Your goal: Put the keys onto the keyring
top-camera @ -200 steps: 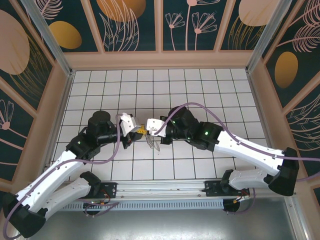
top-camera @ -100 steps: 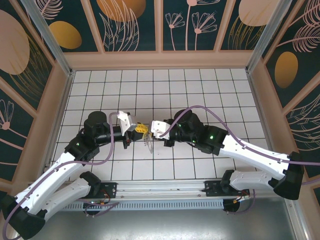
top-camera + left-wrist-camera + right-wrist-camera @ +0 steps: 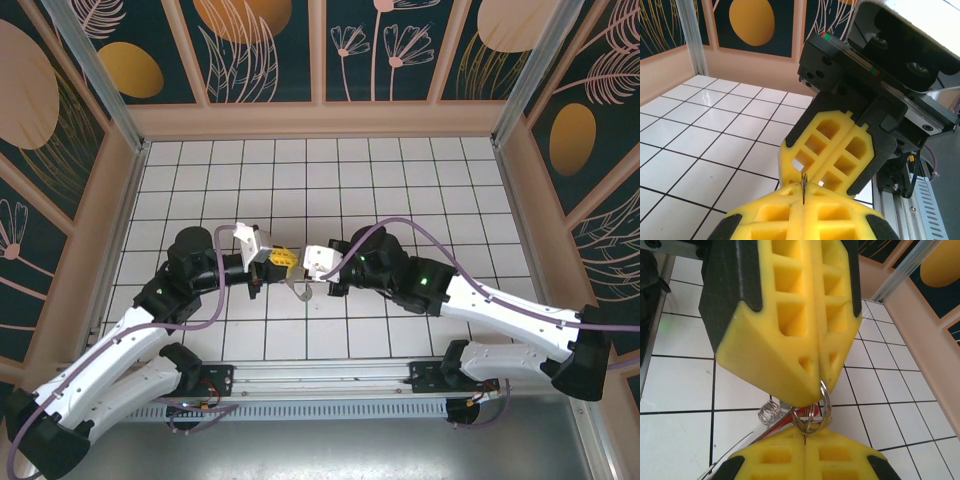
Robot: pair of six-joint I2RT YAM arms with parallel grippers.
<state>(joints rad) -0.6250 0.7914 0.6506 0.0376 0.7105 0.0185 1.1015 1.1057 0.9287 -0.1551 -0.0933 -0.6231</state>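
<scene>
Yellow jaws of left gripper (image 3: 815, 371) and right gripper (image 3: 804, 442) seemingly both pinch keyring (image 3: 827, 401); keys (image 3: 792, 419) dangle.

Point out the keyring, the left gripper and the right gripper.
keyring (image 3: 829, 405), right wrist view, right-hand curve of the silvery loop.
left gripper (image 3: 818, 372), right wrist view, seam between its shut yellow fingertips, upper frame.
right gripper (image 3: 805, 442), right wrist view, seam between its own fingertips, bottom edge.

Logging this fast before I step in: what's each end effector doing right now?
Left end effector: closed, pinching the keyring.
Right end effector: closed on the same keyring.
</scene>
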